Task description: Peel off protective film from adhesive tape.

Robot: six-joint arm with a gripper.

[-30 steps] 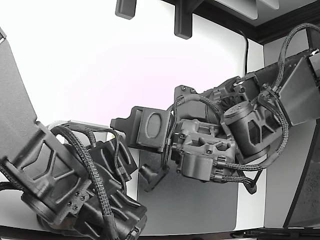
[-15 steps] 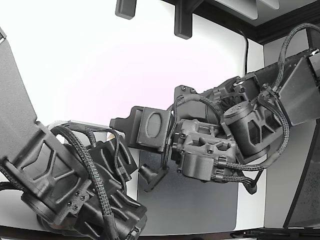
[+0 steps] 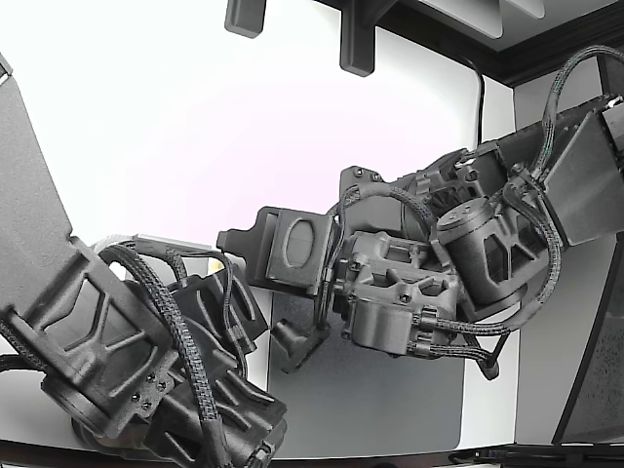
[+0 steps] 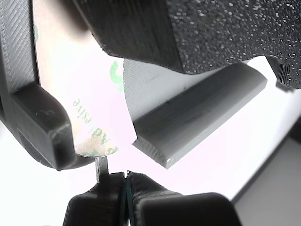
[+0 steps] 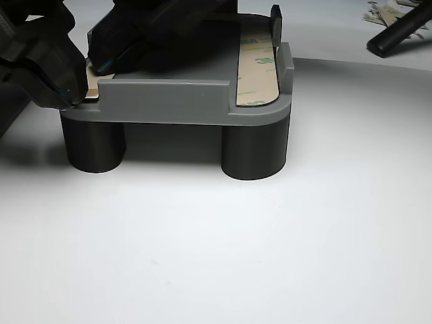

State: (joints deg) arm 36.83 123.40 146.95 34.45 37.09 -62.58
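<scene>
Wrist view: the hand (image 4: 126, 181), jaws pressed together, holds nothing visible. The film lies on the grey fixture (image 5: 169, 101), its long axis running straight away from the hand.

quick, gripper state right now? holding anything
gripper: shut, jaws pressed together on nothing visible, behind them a thin tab below the protective film; whether that tab is the film's own edge cannot be told.

Tape strip (image 5: 257, 71) on fixture (image 5: 177, 101) at other view's right (fixture on table (image 5: 270, 256)).
</scene>
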